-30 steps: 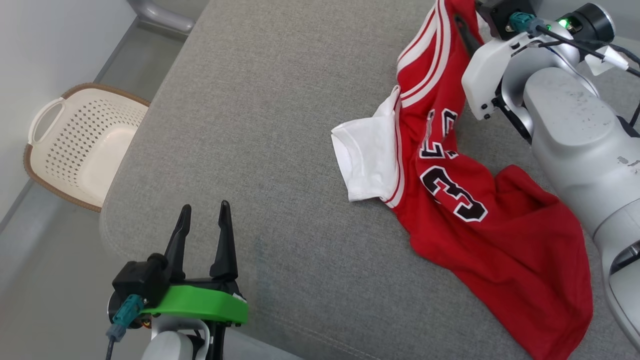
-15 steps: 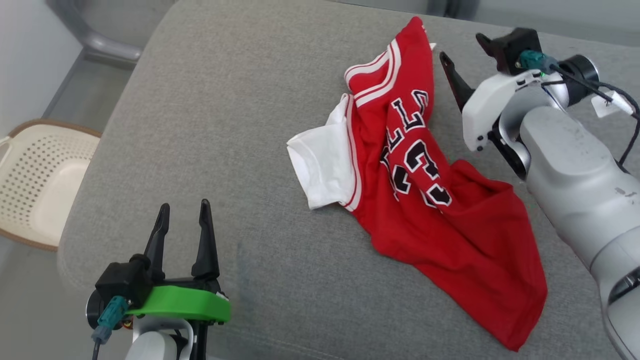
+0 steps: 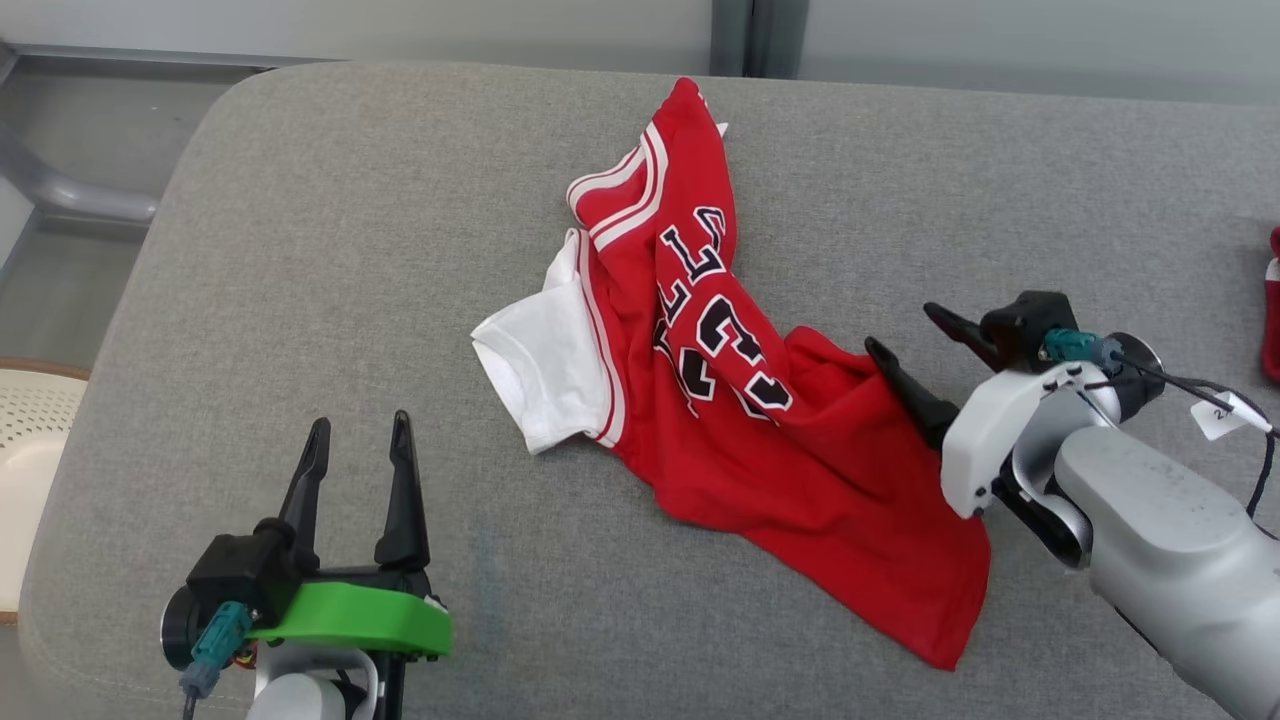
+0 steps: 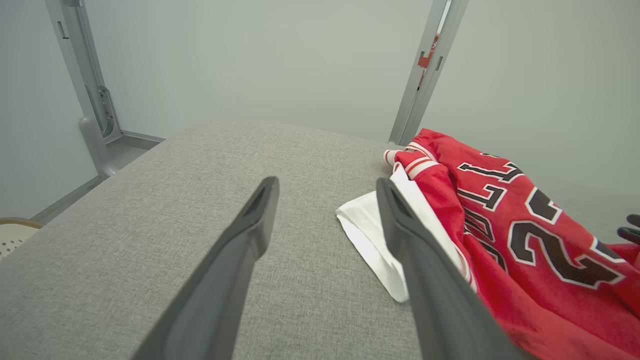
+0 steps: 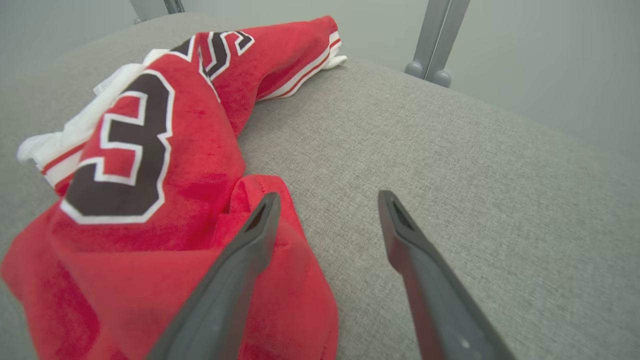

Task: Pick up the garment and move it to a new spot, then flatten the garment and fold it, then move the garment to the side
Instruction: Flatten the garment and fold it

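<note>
A red jersey, the garment [image 3: 740, 440], lies crumpled on the grey cushion [image 3: 300, 250], with black numbers and a white sleeve toward the left. My right gripper [image 3: 900, 328] is open at the garment's right edge. In the right wrist view the gripper [image 5: 330, 197] has one finger over the red cloth [image 5: 150, 200] and the other over bare cushion, with nothing between them. My left gripper [image 3: 359, 425] stands open near the cushion's front left, apart from the garment. In the left wrist view that gripper [image 4: 326, 185] is empty, and the garment [image 4: 525, 240] lies to its right.
A cream perforated basket [image 3: 20, 480] sits on the floor off the cushion's left end. Another red item [image 3: 1272, 320] peeks in at the right edge. A grey metal post [image 3: 735, 35] stands behind the cushion's rounded far edge.
The head camera has shifted. My right gripper opened and let go of the garment's top, which dropped onto the cushion, then drew back to the garment's right edge. The left gripper moved a little.
</note>
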